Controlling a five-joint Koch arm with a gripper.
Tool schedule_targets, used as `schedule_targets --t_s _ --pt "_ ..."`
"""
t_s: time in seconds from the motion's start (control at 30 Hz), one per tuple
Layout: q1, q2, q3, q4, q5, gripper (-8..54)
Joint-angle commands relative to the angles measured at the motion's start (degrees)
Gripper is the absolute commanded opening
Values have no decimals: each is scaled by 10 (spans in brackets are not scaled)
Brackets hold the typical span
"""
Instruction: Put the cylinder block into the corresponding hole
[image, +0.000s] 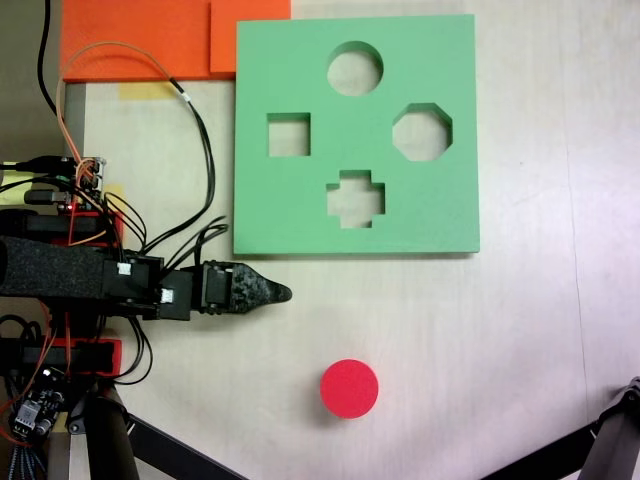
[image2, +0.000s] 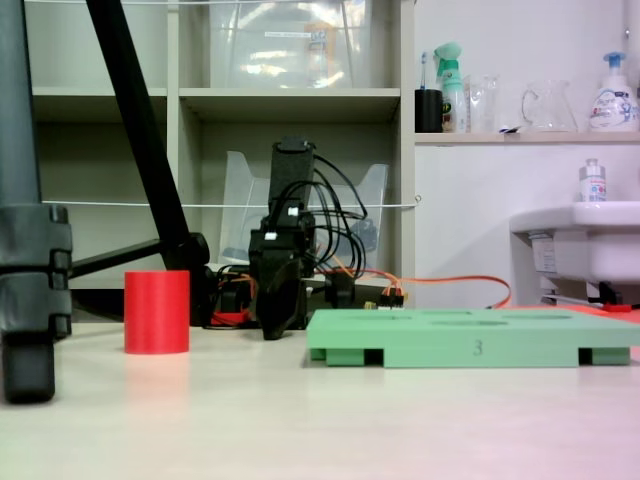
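The red cylinder block (image: 349, 388) stands upright on the pale table, below the green foam board (image: 300, 215) in a fixed view. Seen from table level, the cylinder block (image2: 157, 311) is left of the board (image2: 450, 345). The round hole (image: 355, 68) lies at the board's far top edge. My gripper (image: 283, 293) sits low over the table just off the board's lower left corner, up and to the left of the cylinder. Its jaws are shut to a point with nothing held. From the front, the gripper (image2: 272, 328) hangs between cylinder and board.
The board also has an octagonal cutout (image: 422, 132), a square cutout (image: 288, 135) and a cross cutout (image: 356, 198). Orange foam sheets (image: 140, 40) lie at the top left. Cables (image: 195, 130) trail from the arm's base. Black tripod legs (image: 605, 440) (image2: 30, 250) stand near the table's lower edge.
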Motion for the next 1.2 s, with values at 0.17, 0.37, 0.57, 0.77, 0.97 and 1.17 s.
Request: schedule_targets --t_s 0.17,0.37,0.57,0.77,0.97,1.17 --pt "-4 41 40 14 3 339" --pt "-1 42 40 10 4 348" --pt "-11 41 -11 -302 581 335" --pt "73 25 -40 -384 849 333" --pt "158 -374 -82 -826 925 421" --pt "187 -633 -135 -1049 960 497"
